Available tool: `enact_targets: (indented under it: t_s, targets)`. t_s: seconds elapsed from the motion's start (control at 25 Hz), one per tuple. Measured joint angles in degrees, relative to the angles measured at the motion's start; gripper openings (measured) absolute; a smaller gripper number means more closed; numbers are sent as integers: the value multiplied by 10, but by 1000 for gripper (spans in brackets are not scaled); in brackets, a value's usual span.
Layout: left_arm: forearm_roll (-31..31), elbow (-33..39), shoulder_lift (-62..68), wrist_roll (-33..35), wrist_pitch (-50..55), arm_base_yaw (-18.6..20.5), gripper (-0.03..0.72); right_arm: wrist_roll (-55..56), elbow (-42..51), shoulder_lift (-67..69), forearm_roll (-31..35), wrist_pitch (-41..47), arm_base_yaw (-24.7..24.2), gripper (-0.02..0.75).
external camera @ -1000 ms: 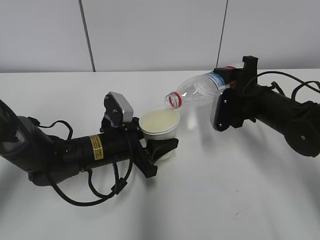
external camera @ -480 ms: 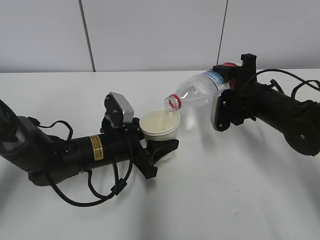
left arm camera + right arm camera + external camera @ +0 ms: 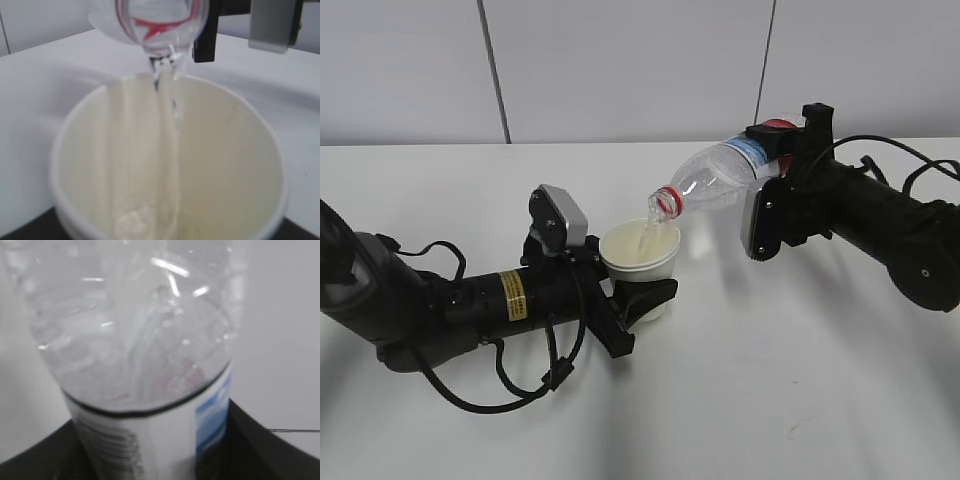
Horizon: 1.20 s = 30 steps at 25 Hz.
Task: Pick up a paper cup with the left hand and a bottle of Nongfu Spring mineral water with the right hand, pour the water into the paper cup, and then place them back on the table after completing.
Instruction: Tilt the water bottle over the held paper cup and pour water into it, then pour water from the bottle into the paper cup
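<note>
My left gripper (image 3: 638,290) is shut on a white paper cup (image 3: 640,252) and holds it just above the white table (image 3: 740,380). My right gripper (image 3: 775,178) is shut on a clear Nongfu Spring bottle (image 3: 715,180), tilted with its red-ringed mouth (image 3: 667,202) down over the cup's rim. A thin stream of clear water (image 3: 644,233) runs from the mouth into the cup. In the left wrist view the cup (image 3: 235,165) fills the frame and water (image 3: 167,165) streams down its inside. In the right wrist view the bottle (image 3: 135,340) with its white and blue label (image 3: 165,440) sits between the black fingers (image 3: 255,445).
A grey-white panelled wall (image 3: 620,70) stands behind the table's far edge. Black cables (image 3: 510,385) loop on the table by the left arm, and more trail behind the right arm (image 3: 910,170). A small dark scuff (image 3: 792,428) marks the table front right.
The right gripper has tipped the bottle further, its base a little higher. Water now streams from the mouth into the cup. The left arm and cup have held still.
</note>
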Motion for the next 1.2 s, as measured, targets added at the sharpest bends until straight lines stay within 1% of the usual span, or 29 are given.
enact_targets:
  t_s: [1.2]
  targets:
    - [1,0,0,0,2,0,388,-14,-1,0,-1,-7,0,419]
